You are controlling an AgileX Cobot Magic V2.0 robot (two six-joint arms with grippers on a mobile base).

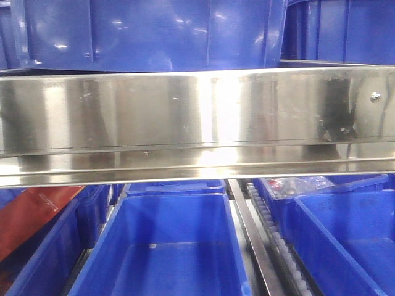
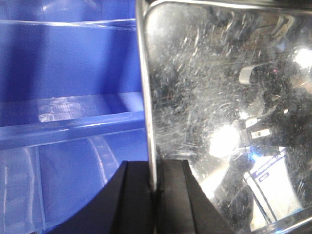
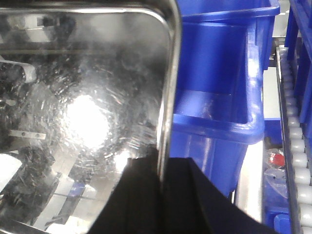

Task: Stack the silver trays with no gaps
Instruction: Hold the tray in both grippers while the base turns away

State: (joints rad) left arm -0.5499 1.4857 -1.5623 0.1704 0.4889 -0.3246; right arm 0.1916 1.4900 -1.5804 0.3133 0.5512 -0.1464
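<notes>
The left gripper [image 2: 156,166] sits at the bottom of the left wrist view. Its two black fingers [image 2: 136,204] are clamped on the thin rolled rim of a silver tray [image 2: 219,97], one finger on each side with no slack showing. From the fingers the rim runs straight up to a rounded corner at the top. A blue bin [image 2: 73,63] lies just left of the rim, its hollow open. Whether bin and tray touch cannot be told.

In the right wrist view the right gripper [image 3: 163,163] likewise pinches a silver tray [image 3: 83,97] by its rim, a finger on either side. Just right of that rim stands another blue bin [image 3: 219,73]. Further right are a steel rail [image 3: 251,185] and a line of white rollers [image 3: 292,122]. Whether both grippers hold one and the same tray is not clear.

The tray's flat bottom is mirror-bright and covered in fine scratches, with a white glare spot and dim reflections.

In the front view, open blue bins [image 1: 166,240] lie nearest, with a roller track [image 1: 271,228] between them. Above them a long steel band [image 1: 185,111] with a screw [image 1: 374,96] crosses the full width. More bins [image 1: 148,31] sit above it.
</notes>
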